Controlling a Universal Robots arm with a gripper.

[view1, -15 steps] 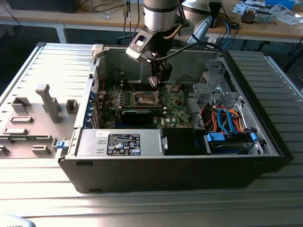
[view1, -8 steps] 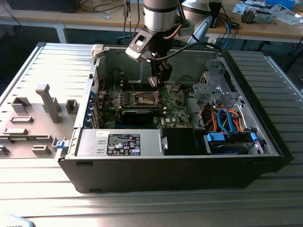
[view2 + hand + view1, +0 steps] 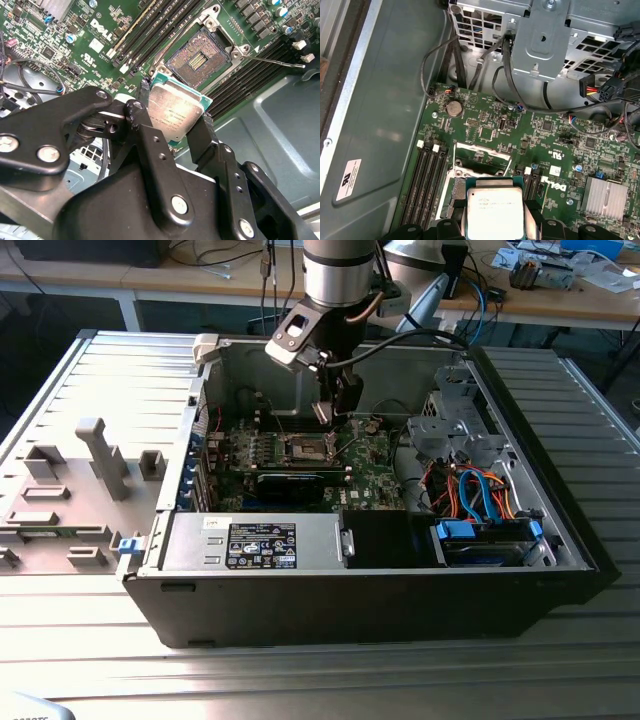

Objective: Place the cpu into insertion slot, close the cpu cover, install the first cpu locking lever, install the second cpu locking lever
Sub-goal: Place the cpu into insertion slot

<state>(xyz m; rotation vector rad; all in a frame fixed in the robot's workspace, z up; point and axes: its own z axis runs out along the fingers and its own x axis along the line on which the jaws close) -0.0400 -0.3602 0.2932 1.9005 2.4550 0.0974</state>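
My gripper (image 3: 175, 111) is shut on the cpu (image 3: 176, 111), a flat square chip with a dull silver top, gripped by two opposite edges. In both wrist views the cpu (image 3: 495, 207) hangs above the green motherboard (image 3: 485, 132), close to the insertion slot (image 3: 198, 59) but off to one side of it. The slot's brownish-gold contact field lies bare. The cpu cover (image 3: 482, 150) stands swung open at the slot's far edge. A thin locking lever (image 3: 277, 62) sticks out free beside the slot. In the exterior view the gripper (image 3: 335, 412) hovers just above the slot (image 3: 305, 448) inside the open case.
Long black memory slots (image 3: 150, 25) flank the socket on both sides. A metal drive cage (image 3: 540, 35) with black cables (image 3: 520, 95) stands beyond the board. A finned heat sink (image 3: 607, 197) sits nearby. The case walls (image 3: 300, 365) and the power supply (image 3: 260, 540) ring the board.
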